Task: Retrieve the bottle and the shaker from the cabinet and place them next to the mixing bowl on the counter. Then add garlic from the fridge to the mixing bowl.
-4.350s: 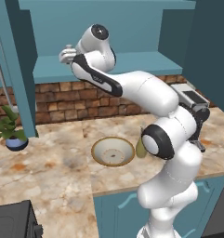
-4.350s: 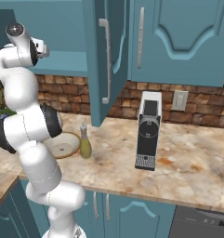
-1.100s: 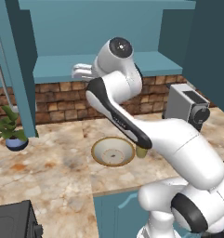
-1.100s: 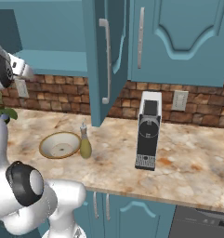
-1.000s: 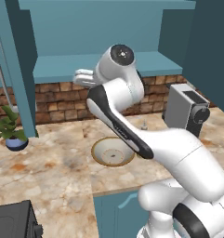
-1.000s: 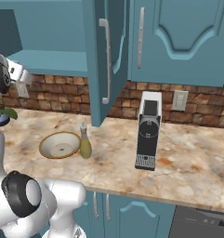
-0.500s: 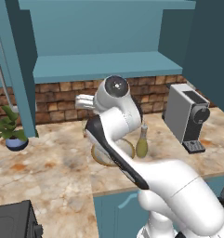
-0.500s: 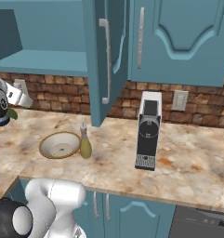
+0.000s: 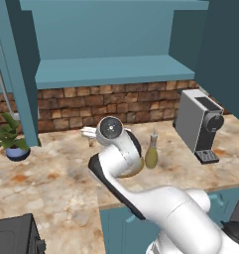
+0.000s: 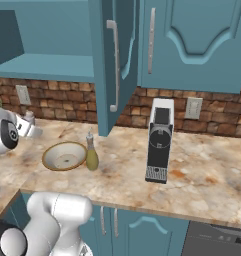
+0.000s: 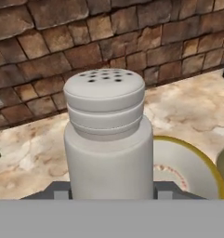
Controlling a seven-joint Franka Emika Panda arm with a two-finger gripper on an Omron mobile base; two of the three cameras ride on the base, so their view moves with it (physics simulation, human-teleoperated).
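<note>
One item down: bottle (image 9: 151,153) stands on counter (image 9: 51,183) touching bowl (image 10: 65,155) rim. Shaker (image 11: 107,135) clamped upright in gripper (image 10: 33,131), low over counter, bowl just past it on bottle side. Judged left: set shaker down, let go, then fetch garlic from fridge into bowl. Brick wall close ahead of hand, plant (image 9: 10,141) on side away from bowl, counter edge behind. Bare counter under hand, enough room to lower straight down beside bowl. Cabinet shelf (image 9: 111,70) well above.

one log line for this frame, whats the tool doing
tool: shut on shaker | shaker: upright, above counter, beside mixing bowl | bottle: on counter beside bowl | garlic: not yet in bowl
</note>
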